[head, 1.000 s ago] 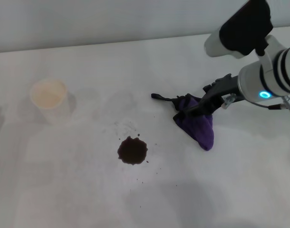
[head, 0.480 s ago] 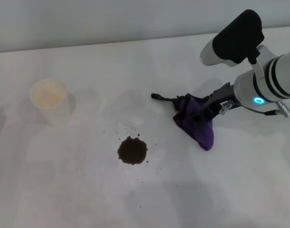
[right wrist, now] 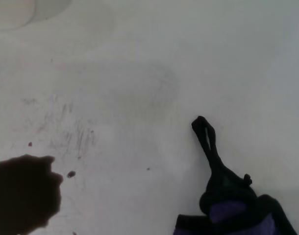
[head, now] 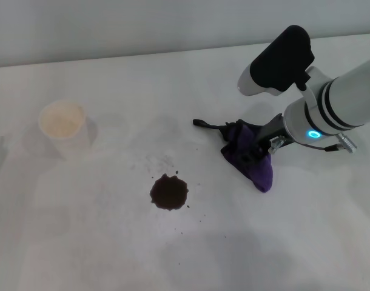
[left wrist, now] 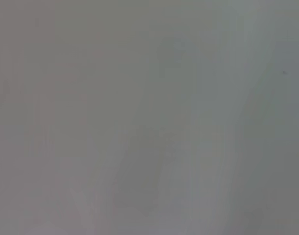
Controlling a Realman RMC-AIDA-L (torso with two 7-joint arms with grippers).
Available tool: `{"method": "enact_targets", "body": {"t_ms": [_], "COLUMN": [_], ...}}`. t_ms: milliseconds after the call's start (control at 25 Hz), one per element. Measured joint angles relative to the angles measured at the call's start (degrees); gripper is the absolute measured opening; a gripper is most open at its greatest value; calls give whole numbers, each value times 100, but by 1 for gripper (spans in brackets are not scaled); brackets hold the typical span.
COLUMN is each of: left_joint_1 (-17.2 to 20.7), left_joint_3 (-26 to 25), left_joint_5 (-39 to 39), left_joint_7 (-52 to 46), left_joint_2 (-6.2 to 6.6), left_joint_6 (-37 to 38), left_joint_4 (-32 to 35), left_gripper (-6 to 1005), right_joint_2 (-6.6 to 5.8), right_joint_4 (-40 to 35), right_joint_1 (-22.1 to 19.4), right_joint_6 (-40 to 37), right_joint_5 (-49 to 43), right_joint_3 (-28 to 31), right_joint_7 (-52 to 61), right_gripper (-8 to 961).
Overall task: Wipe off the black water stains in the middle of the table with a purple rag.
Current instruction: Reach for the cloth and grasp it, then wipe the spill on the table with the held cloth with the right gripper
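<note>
Change since earlier frames: the right arm was swung toward frame left, so that its dark upper housing shifted from the upper right corner toward upper centre; the purple rag (head: 250, 156) and the stain were left where they were.
Right gripper (head: 256, 147): it was pressed down into the rag, right of centre in the head view. Whether its fingers were closed on the cloth could not be told, since they were buried in the folds.
Purple rag: it was bunched on the table (head: 112, 242), right of centre, with its black loop tail (head: 208, 125) trailing toward frame left.
Black water stains (head: 169, 192): the blot was located just below centre, with specks scattered lower right of it. It was well apart from the rag and appeared unwiped.
Reason for placement: the gripper was judged to be set low on the cloth so that it could be gripped or dragged toward the blot.
Right wrist view: the loop tail (right wrist: 208, 142) and the rag's upper edge (right wrist: 237, 215) were shown close at lower right, the blot (right wrist: 22, 193) at lower left, and faint grey streaks between them that were barely visible from the head.
Left wrist view: only a blank grey surface was shown.
Left gripper: it was not seen in any view.
Cream cup (head: 63, 127): it was standing at mid-left, clear of the work.
</note>
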Motion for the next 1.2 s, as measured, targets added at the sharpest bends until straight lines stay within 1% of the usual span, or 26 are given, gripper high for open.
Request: {"method": "enact_targets", "body": {"t_ms": [240, 360, 560, 680, 800, 880, 1000, 1120, 1200], "left_joint_1": [0, 0, -7, -9, -9, -9, -9, -21, -33], "left_joint_3": [-7, -7, -15, -16, -16, -16, -16, -15, -15], "left_joint_5": [3, 3, 1, -13, -19, -18, -19, -20, -19], "left_joint_7": [-1, -1, -1, -1, -1, -1, -1, 0, 0], "left_joint_2": [7, 7, 15, 16, 17, 16, 16, 16, 16], "left_joint_6": [0, 0, 0, 0, 0, 0, 0, 0, -4], "left_joint_4": [0, 1, 1, -26, -64, -70, -70, -69, -69], "left_gripper": [885, 885, 885, 886, 886, 885, 885, 886, 886], "right_joint_2": [-10, -9, -6, -1, -4, -6, 21, 33, 37], "right_joint_4": [-40, -40, 4, -177, -563, -922, -1270, -1201, -990], "right_joint_1": [-4, -6, 19, -19, -53, -60, 23, 201, 332], "right_joint_6": [2, -10, -26, 6, 258, 545, 805, 685, 404], "right_joint_5": [7, -2, -10, 56, 268, 437, 691, 1152, 1384], "right_joint_3": [32, 34, 58, 86, 75, -32, -368, -712, -951], "right_joint_7": [7, 10, 27, 24, -24, -106, -142, -160, -171], "right_gripper": [527, 287, 122, 117, 112, 112, 112, 113, 113]}}
